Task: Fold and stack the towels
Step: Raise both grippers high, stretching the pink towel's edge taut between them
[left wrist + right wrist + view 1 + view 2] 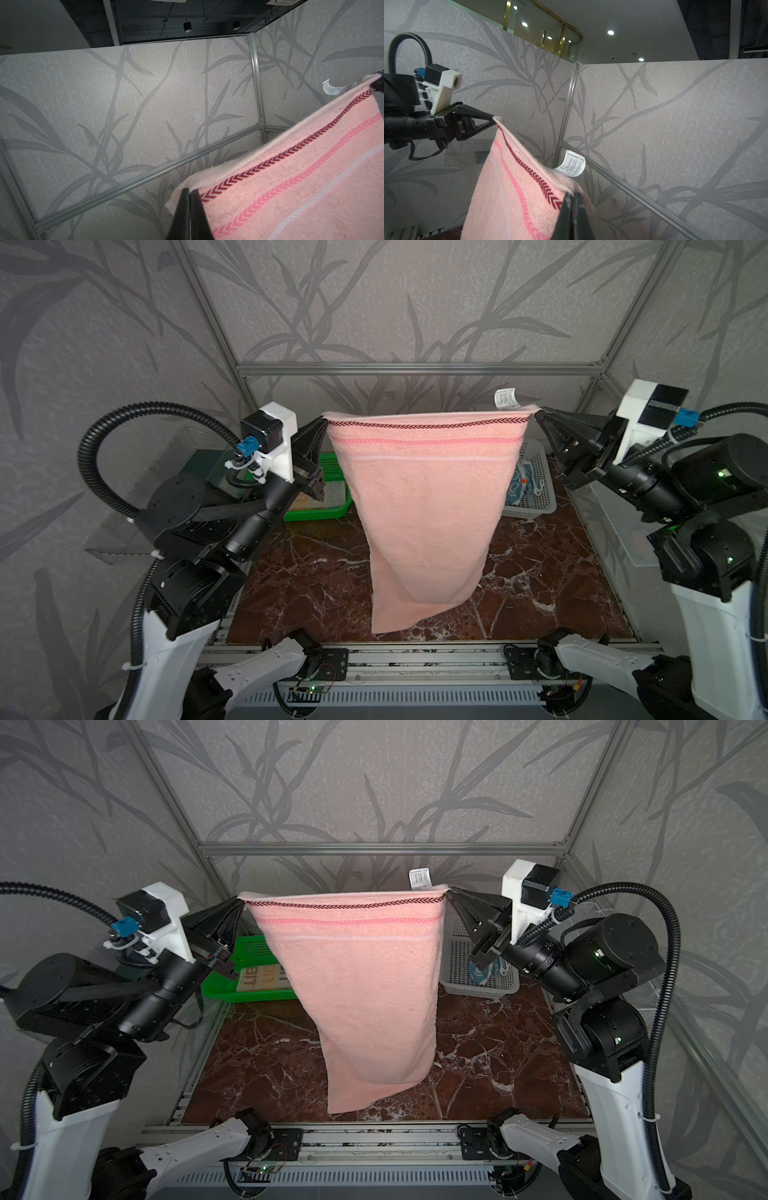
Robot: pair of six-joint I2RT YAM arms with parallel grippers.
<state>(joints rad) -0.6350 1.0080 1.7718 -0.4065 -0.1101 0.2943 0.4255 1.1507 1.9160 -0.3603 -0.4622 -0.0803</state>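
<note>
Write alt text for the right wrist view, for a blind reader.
A pink towel hangs by its top edge between two shut tools: the right tool pinches the near corner, the left tool the far one. A white barcode tag sticks out of the edge near the right tool; a grey leaf-patterned wall stands behind.

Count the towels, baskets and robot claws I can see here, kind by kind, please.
Towels: 3 (pink towel, cream towel, teal towel)
Baskets: 2 (green basket, white basket)
Grippers: 2 (left gripper, right gripper, both shut on the pink towel)
Total: 7
</note>
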